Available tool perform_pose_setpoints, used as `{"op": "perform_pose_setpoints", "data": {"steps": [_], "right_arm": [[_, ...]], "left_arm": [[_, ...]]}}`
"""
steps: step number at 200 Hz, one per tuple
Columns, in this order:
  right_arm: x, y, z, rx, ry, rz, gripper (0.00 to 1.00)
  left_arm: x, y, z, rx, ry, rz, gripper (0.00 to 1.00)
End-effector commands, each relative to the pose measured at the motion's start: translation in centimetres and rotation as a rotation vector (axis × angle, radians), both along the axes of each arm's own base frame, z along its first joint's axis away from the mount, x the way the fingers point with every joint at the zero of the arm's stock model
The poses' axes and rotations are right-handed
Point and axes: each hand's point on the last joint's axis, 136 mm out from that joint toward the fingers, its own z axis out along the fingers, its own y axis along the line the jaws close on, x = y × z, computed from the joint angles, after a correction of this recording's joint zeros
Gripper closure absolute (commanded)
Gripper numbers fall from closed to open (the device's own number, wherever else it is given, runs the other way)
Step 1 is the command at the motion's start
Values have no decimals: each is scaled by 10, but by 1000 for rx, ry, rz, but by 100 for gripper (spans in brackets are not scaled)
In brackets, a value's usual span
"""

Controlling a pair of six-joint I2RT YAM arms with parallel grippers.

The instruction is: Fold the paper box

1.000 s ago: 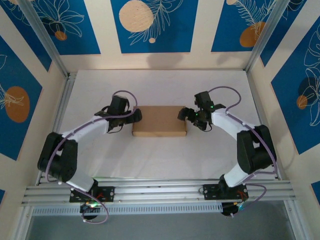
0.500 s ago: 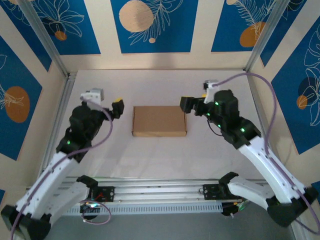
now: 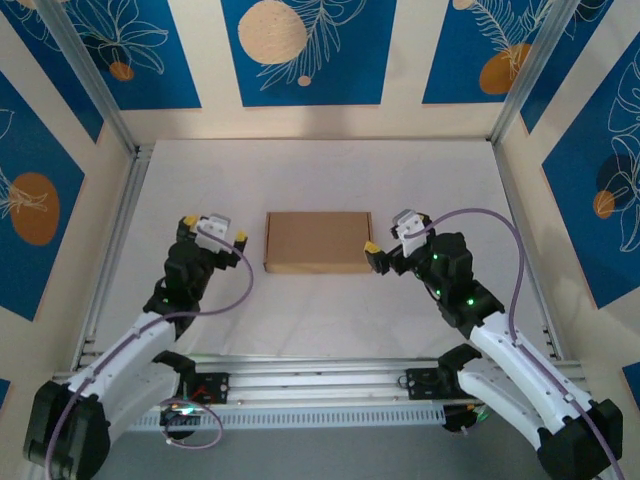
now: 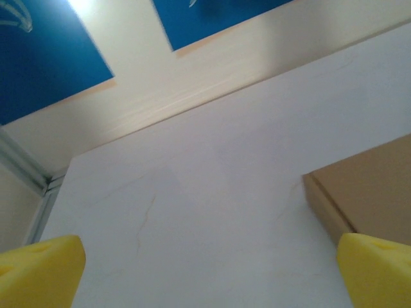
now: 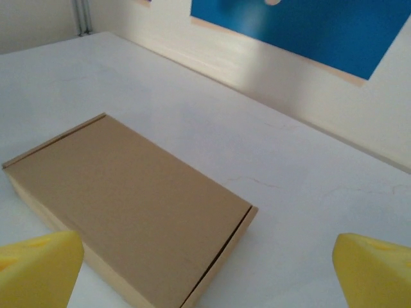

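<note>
The paper box (image 3: 318, 241) lies flat on the white table as a closed, shallow brown cardboard rectangle with its lid down. My left gripper (image 3: 214, 230) hovers open a short way left of the box, its yellow pads (image 3: 241, 237) spread wide and nothing between them. In the left wrist view the gripper (image 4: 209, 276) faces bare table, with the box's left corner (image 4: 366, 186) at the right. My right gripper (image 3: 392, 240) is open beside the box's right end, not touching it. The right wrist view looks over the box (image 5: 128, 205) from its gripper (image 5: 207, 273).
Blue-and-cream patterned walls (image 3: 300, 50) close the table on three sides, with aluminium posts (image 3: 90, 80) at the back corners. The arm bases sit on a metal rail (image 3: 320, 385) along the near edge. Bare white table (image 3: 320, 170) surrounds the box.
Both arms have risen beside the box's ends. The grippers stay open and the box has not moved.
</note>
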Motion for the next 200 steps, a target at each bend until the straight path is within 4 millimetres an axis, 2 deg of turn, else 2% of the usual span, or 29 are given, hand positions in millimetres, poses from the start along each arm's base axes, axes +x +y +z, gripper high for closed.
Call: {"op": "perform_pose_setpoints", "data": {"steps": [1, 17, 43, 65, 105, 123, 130, 139, 159, 177, 200], "right_arm": [[10, -9, 19, 110, -45, -47, 1], [17, -14, 21, 154, 0, -70, 1], [28, -16, 22, 125, -21, -74, 1], [43, -29, 10, 155, -12, -155, 1], [69, -56, -24, 176, 7, -284, 1], [80, -68, -45, 203, 45, -330, 1], [84, -69, -54, 195, 63, -328, 1], [89, -72, -64, 166, 71, -326, 1], [92, -77, -81, 123, 50, -307, 0], [95, -97, -93, 177, 75, -377, 1], [97, -113, -109, 250, 92, -406, 1]], "left_arm": [[12, 24, -6, -108, 7, 98, 0], [16, 45, -25, -172, 54, 178, 0], [23, 62, -54, -207, 117, 230, 0], [30, 71, -81, -258, 147, 288, 0], [55, 61, -78, -221, 74, 197, 0], [58, 62, -104, -236, 67, 188, 0], [56, 61, -94, -241, 3, 172, 0], [52, 57, -102, -237, 66, 154, 0], [65, 36, -108, -214, 149, 38, 0], [68, 43, -107, -222, 143, 84, 0], [69, 43, -108, -218, 150, 86, 0]]}}
